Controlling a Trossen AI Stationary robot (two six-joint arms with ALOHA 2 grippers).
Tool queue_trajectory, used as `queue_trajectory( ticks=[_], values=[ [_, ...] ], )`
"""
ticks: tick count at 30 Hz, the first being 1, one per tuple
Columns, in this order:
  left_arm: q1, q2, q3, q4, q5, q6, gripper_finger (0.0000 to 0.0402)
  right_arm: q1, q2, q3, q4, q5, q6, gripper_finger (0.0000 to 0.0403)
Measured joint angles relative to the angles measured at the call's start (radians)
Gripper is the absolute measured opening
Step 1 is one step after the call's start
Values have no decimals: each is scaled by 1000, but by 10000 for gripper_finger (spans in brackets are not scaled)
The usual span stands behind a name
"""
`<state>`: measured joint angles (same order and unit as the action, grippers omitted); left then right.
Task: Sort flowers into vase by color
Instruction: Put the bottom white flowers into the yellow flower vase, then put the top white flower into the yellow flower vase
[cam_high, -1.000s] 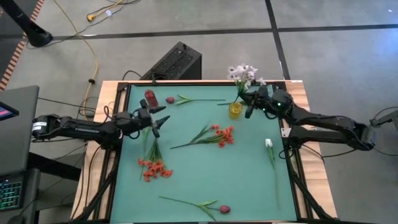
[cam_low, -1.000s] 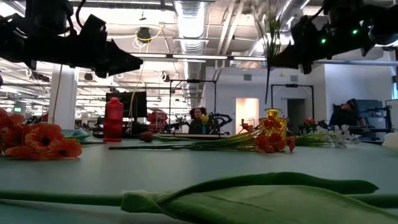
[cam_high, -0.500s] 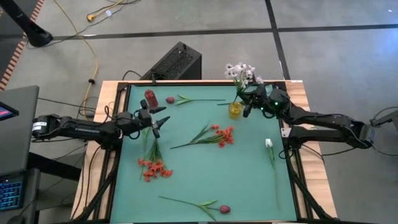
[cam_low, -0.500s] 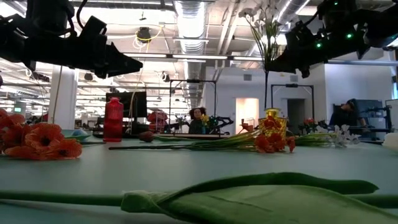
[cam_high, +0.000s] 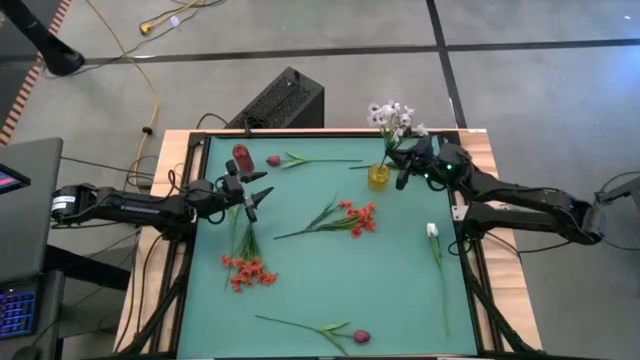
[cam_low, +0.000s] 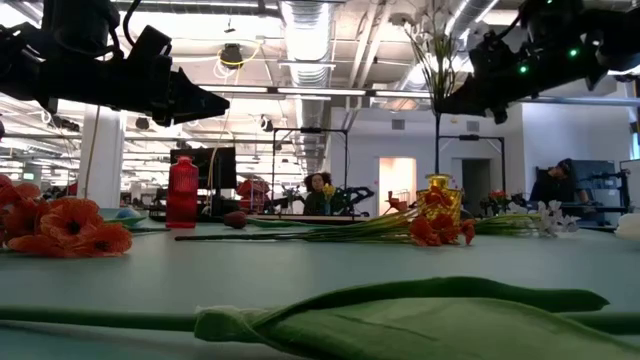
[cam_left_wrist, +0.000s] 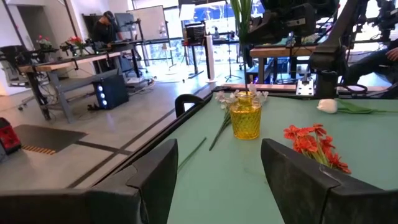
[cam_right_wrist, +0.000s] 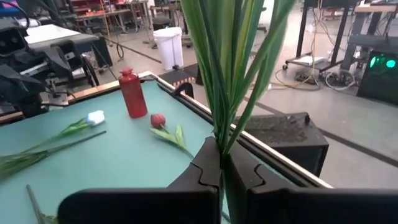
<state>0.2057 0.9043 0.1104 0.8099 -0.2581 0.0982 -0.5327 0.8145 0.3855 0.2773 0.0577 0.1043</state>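
My right gripper (cam_high: 403, 166) is shut on a white-blossom spray (cam_high: 392, 115) and holds it upright over the yellow vase (cam_high: 378, 177). In the low view the stem (cam_low: 437, 130) runs down to the mouth of the yellow vase (cam_low: 440, 192); whether it is inside, I cannot tell. My left gripper (cam_high: 250, 196) hovers open over the table near the red vase (cam_high: 241, 157). Orange-red sprays lie at the middle (cam_high: 355, 217) and at the left (cam_high: 247, 271). Pink buds lie at the far (cam_high: 273, 160) and near (cam_high: 361, 337) edges. A white bud (cam_high: 432, 230) lies at the right. My right gripper pinches the spray's green stems (cam_right_wrist: 219, 134) between its two shut fingers (cam_right_wrist: 245, 174), below the leaves and blossoms. The fingers come level, across the stems. The spray stands upright, blossoms above the gripper, its thin lower stem (cam_low: 437, 160) hanging down toward the yellow vase.
Another small white-blossom spray (cam_left_wrist: 222, 99) lies on the mat beside the yellow vase (cam_left_wrist: 246, 118). A black box (cam_high: 283, 100) stands on the floor beyond the far edge. The green mat between the flowers is bare. A person sits in the room behind (cam_low: 318, 190).
My right gripper has swayed slightly toward the table's left and back toward the right above the yellow vase, staying shut on the spray. The stem's lower end has come down a little toward the vase's mouth.
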Motion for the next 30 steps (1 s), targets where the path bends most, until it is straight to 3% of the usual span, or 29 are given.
queue_trajectory(
  ticks=[4,11,23,30],
  values=[
    [0,0,0,0,0,-10,220,0,42,0,-30,71,1,27],
    [0,0,0,0,0,-13,220,1,116,0,-13,75,53,44],
    [0,0,0,-8,0,-10,220,1,108,1,-123,75,144,158],
    [0,0,0,-8,0,-9,220,3,67,86,-411,-5,215,240]
  ],
)
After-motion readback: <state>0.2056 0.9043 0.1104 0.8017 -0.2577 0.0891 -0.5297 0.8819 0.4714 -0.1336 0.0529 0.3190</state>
